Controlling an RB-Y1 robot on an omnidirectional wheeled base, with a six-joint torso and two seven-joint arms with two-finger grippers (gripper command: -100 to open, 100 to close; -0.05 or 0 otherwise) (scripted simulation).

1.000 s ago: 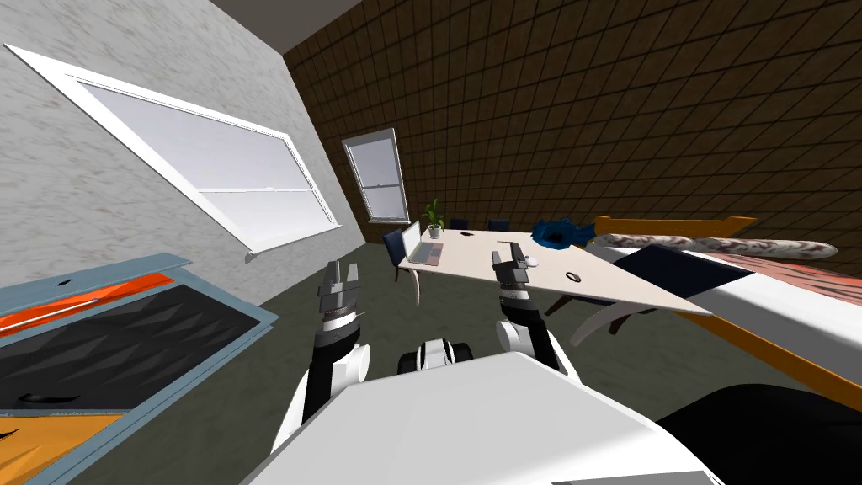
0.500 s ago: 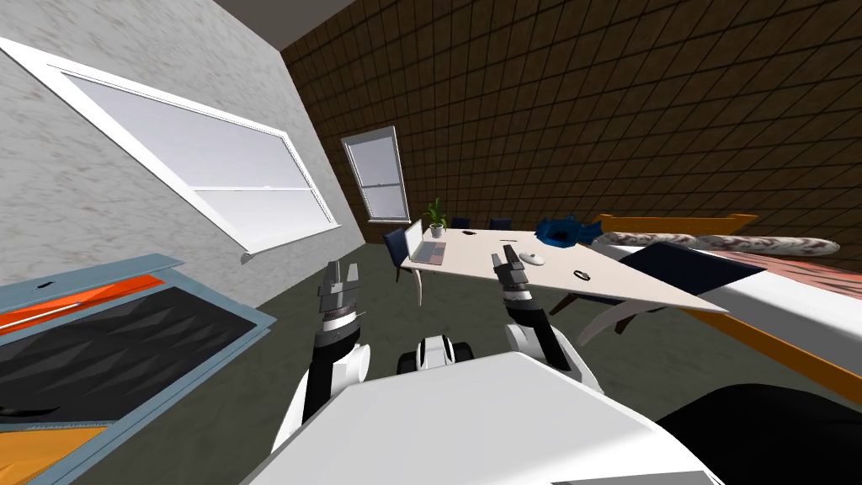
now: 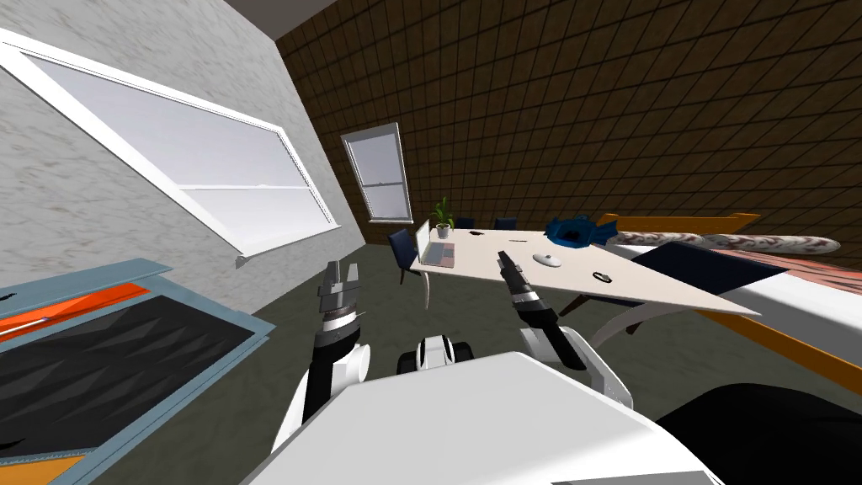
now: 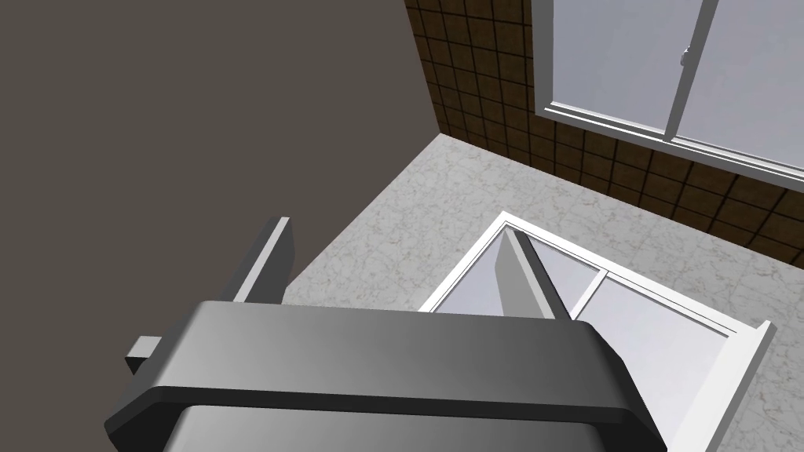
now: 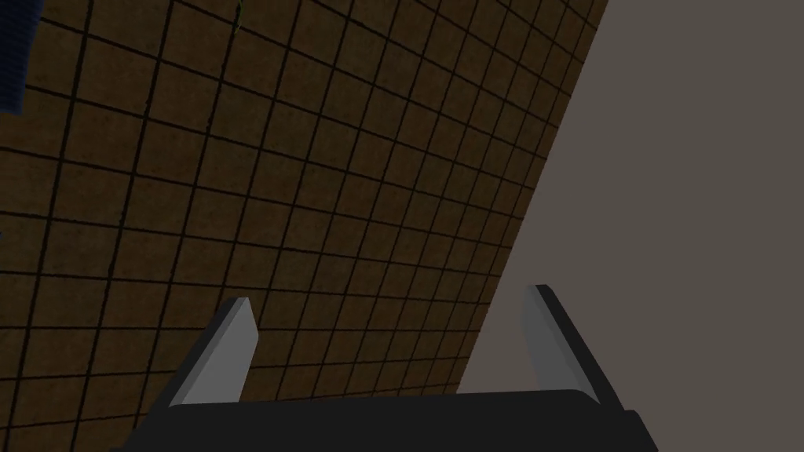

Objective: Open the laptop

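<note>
Right end effector (image 3: 503, 257): fingers parted, nothing held, raised ahead of the chest toward the desk (image 3: 665, 290). Left end effector (image 3: 343, 269): likewise parted and empty.

Desk stands well apart from both arms; out of reach, by my judgement. Laptop (image 3: 438, 249) sits at its far end, near the chair (image 3: 404, 247) and potted plant (image 3: 443, 221). Its lid looks already raised, though it is small from here. Mouse (image 3: 547, 259) lies mid-desk.

Step in hand: approach. Drive toward the laptop's end, carry both arms above the desk edge, and confirm the lid angle before touching.

Open floor (image 3: 379, 296) up to the table (image 3: 564, 276), a chair (image 3: 404, 247) beside the laptop (image 3: 438, 251).
</note>
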